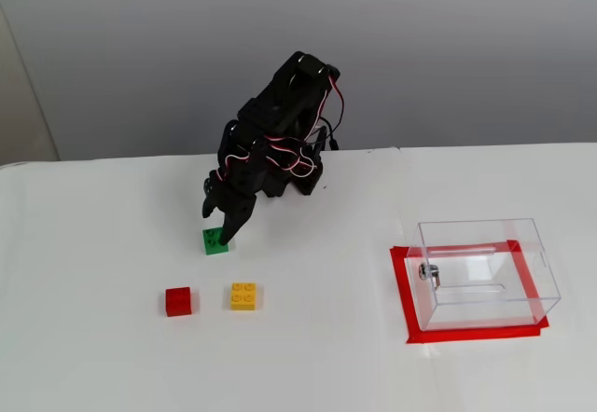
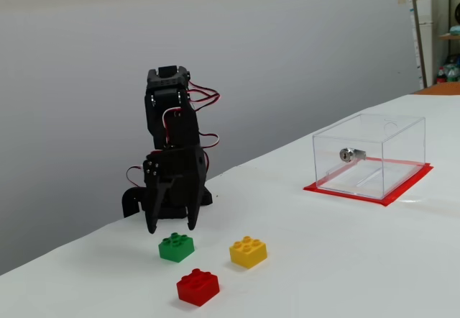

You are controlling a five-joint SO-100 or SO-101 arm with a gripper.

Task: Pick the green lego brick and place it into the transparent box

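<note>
The green lego brick (image 1: 214, 243) (image 2: 177, 247) lies flat on the white table, left of centre in both fixed views. My black gripper (image 1: 217, 226) (image 2: 171, 227) points down, open, its fingertips spread just above the brick's far side. One finger overlaps the brick's upper right corner in a fixed view, and nothing is held between the fingers. The transparent box (image 1: 476, 237) (image 2: 388, 161) stands far to the right on a red tape frame (image 1: 402, 293) (image 2: 404, 188), a metal fitting (image 1: 427, 270) (image 2: 351, 154) on one wall.
A red brick (image 1: 178, 301) (image 2: 198, 286) and a yellow brick (image 1: 243, 295) (image 2: 248, 252) lie side by side just in front of the green one. The arm's base (image 1: 300, 177) sits at the table's back edge by the grey wall.
</note>
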